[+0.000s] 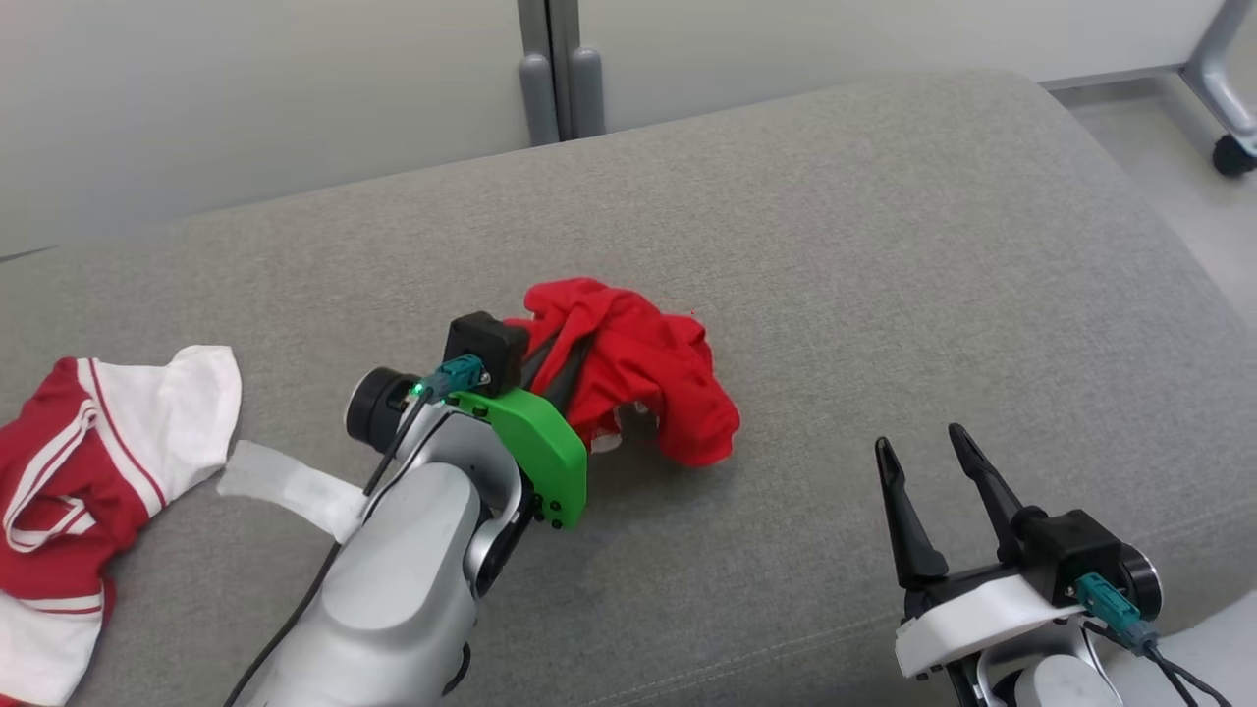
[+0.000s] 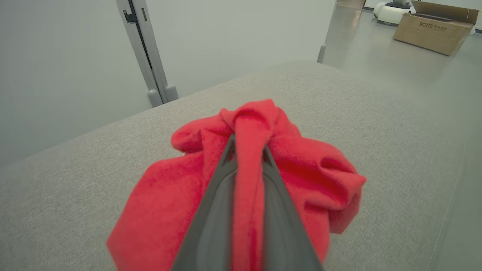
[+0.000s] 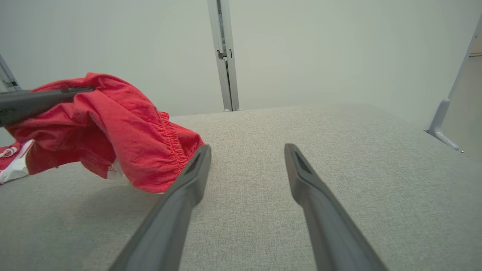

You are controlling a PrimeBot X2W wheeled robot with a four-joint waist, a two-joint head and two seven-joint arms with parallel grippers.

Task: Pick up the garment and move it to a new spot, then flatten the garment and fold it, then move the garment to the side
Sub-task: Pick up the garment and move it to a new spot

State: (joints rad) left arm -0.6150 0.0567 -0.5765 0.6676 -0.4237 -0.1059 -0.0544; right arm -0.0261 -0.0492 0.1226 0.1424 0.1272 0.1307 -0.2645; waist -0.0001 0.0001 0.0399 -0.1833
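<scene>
Two grippers, two garments, one grey upholstered cushion (image 1: pixel 884 245).

Item 1. Red garment (image 1: pixel 638 373) (image 2: pixel 158 199) (image 3: pixel 113 124). Plain red cloth with a gathered, elastic-looking edge. It is bunched into a loose bundle near the middle of the cushion. In the right wrist view most of it hangs clear of the cushion with a shadow beneath. Whether its lowest fold touches the fabric cannot be told.

Item 2. Left gripper (image 1: pixel 562 361) (image 2: pixel 248 145). It has a green wrist plate and a pale forearm coming in from the lower left of the head view. The jaws are clenched on a ridge of the red garment, and the left wrist view shows that fold pinched between the two dark fingers (image 2: pixel 211 210). One of these fingers also lies across the top of the bundle in the right wrist view (image 3: pixel 37 99).

Item 3. Right gripper (image 1: pixel 921 442) (image 3: pixel 247 148). It sits at the lower right of the head view, low over bare cushion. The jaws are released and spread apart, with nothing between them. It is to the right of the red garment. In its own wrist view one fingertip appears just beside the hem.

Item 4. Red-and-white garment (image 1: pixel 88 462). It has white panels and red striped trim, and lies crumpled at the cushion's left end, well apart from item 1. A white strip beside it is attached to the left forearm and sticks out from it.

Item 5. Surroundings. A pale wall stands behind the cushion, with a grey vertical post (image 1: pixel 555 69). A cardboard box (image 2: pixel 433 30) sits on the floor beyond.
</scene>
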